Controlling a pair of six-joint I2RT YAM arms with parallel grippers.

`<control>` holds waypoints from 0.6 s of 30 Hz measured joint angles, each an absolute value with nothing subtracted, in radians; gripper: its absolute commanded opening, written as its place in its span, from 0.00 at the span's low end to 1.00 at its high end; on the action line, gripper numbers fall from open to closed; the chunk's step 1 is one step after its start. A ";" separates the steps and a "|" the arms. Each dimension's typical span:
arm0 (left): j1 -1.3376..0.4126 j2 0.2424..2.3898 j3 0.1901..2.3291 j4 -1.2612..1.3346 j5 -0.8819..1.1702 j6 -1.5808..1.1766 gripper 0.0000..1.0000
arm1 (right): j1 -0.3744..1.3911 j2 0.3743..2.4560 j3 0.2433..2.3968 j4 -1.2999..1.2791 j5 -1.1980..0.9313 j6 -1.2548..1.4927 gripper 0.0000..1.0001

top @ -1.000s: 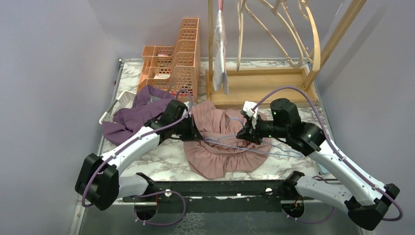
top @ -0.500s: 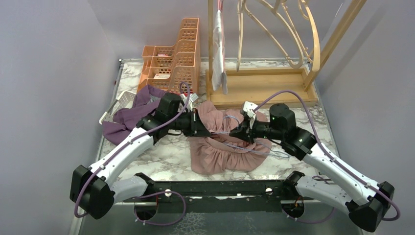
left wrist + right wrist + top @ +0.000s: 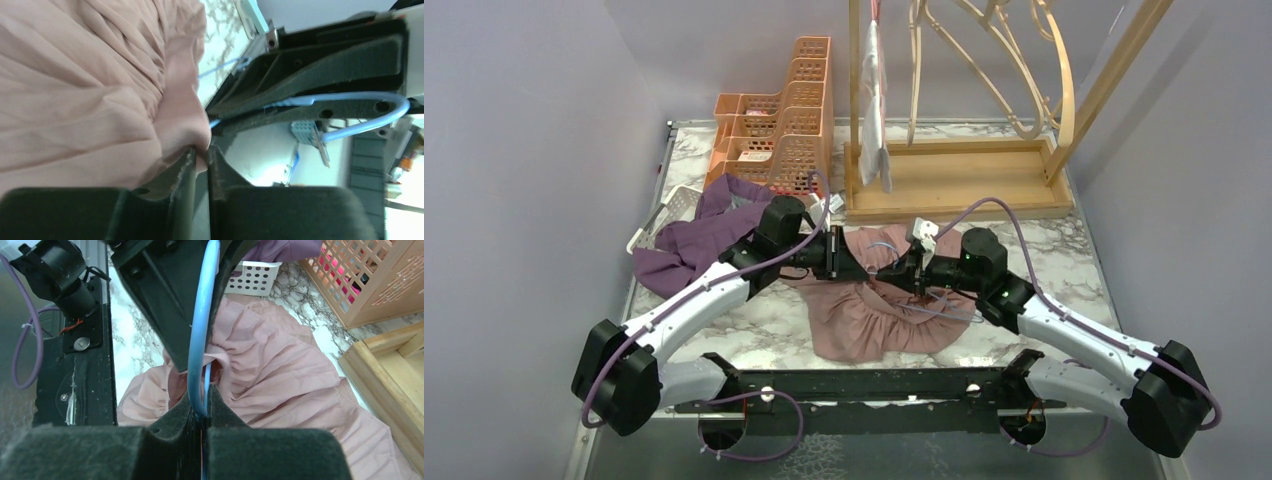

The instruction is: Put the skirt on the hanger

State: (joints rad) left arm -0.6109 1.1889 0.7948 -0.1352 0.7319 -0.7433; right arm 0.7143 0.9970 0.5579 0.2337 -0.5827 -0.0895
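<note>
Marble-patterned bench (image 3: 1064, 250) fills a grey-walled booth, with a black rail (image 3: 864, 382) along its near edge carrying both arm bases. From there the left arm (image 3: 684, 310) rises and reaches inward to the right, forearm low and nearly level, while the right arm (image 3: 1074, 330) stretches inward to the left, its wrist bent so the two hands meet almost tip to tip above the middle of the bench. The left hand (image 3: 200, 152) is clenched on a fold at the edge of the pink skirt (image 3: 874, 320), a small pinch of cloth showing between its narrow-set fingers. The right hand (image 3: 202, 405) is clamped on the blue wire hanger (image 3: 202, 315), whose loop stands up from its pads and runs beside the left hand's dark fingers. The skirt lies bunched on the bench beneath and between the hands, its gathered hem spread toward the rail. Farther left, a purple garment (image 3: 694, 240) spills from a white basket (image 3: 669, 210). Behind stand orange baskets (image 3: 784, 120) and a wooden rack (image 3: 954, 170) with a pale cloth (image 3: 874, 100) hanging from it.
</note>
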 measured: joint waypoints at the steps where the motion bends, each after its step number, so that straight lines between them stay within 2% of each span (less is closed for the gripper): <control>1: -0.611 1.187 0.793 -0.129 0.719 -0.723 0.27 | 0.714 1.001 0.539 0.266 -0.587 -0.090 0.01; 4: -0.611 1.165 0.789 -0.095 0.663 -0.656 0.40 | 0.714 1.005 0.499 0.336 -0.598 -0.090 0.01; 7: -0.611 1.124 0.788 -0.084 0.610 -0.575 0.72 | 0.714 1.011 0.473 0.396 -0.614 -0.091 0.01; 8: -0.611 1.108 0.789 -0.086 0.590 -0.532 0.87 | 0.714 1.015 0.465 0.419 -0.622 -0.090 0.01; 9: -0.610 1.095 0.791 -0.094 0.572 -0.499 0.97 | 0.714 1.018 0.458 0.438 -0.629 -0.090 0.01; 14: -0.605 1.068 0.852 -0.213 0.485 -0.258 0.98 | 0.714 1.043 0.437 0.516 -0.655 -0.086 0.01; 18: -0.601 1.026 0.873 -0.306 0.453 -0.060 0.89 | 0.714 1.058 0.437 0.545 -0.667 -0.085 0.01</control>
State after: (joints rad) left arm -0.6014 1.0264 0.8730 -0.3061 0.4534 -0.0597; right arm 0.7143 1.0584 0.4374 0.5446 -0.6666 -0.0853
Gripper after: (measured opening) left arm 0.952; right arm 0.057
